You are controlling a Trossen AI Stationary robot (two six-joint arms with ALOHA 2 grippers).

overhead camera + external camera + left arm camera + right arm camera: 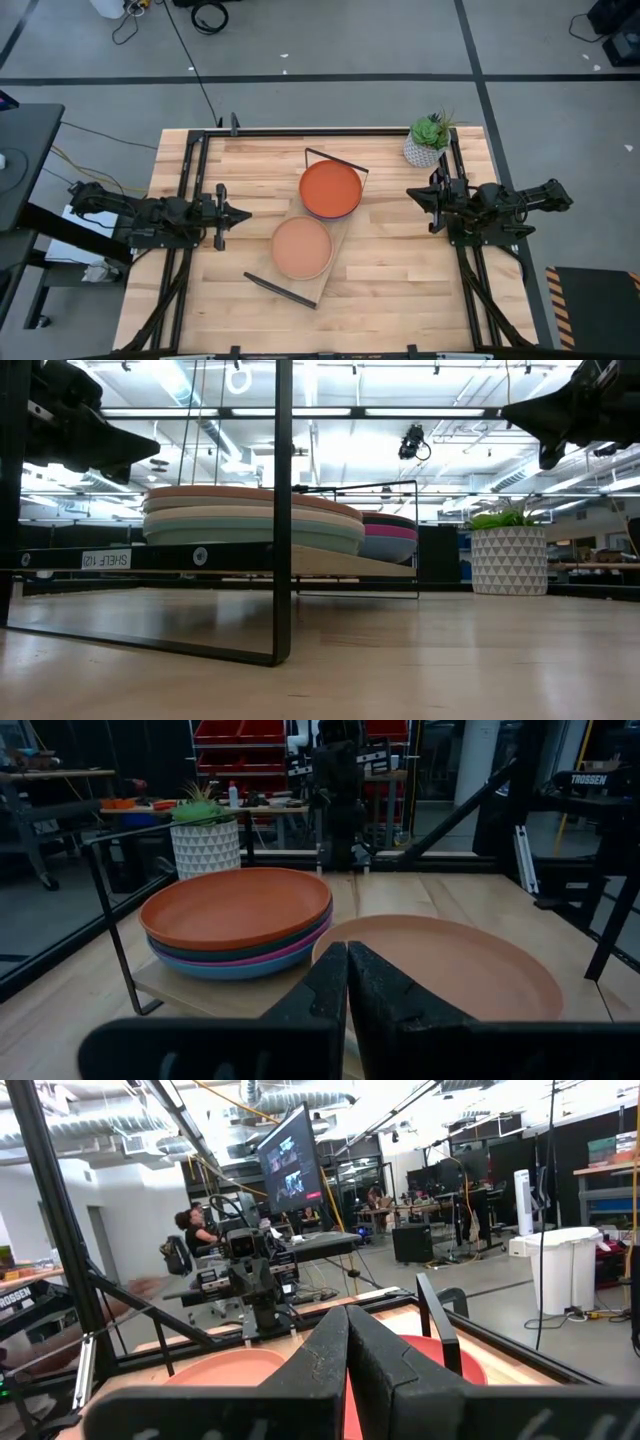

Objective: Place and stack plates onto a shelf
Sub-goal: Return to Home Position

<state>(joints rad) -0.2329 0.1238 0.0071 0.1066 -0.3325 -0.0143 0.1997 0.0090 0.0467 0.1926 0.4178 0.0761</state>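
Two stacks of plates sit on the light-wood shelf at the table's middle. The far stack has an orange plate on top, with teal, pink and blue ones under it. The near stack has a peach plate on top, with cream, grey and light blue ones below. My left gripper is shut and empty, above the table left of the shelf. My right gripper is shut and empty, above the table right of the shelf.
A white patterned plant pot stands at the table's far right corner, close to my right arm. The shelf's black wire frames rise at its far and near ends. People sit at desks beyond the table.
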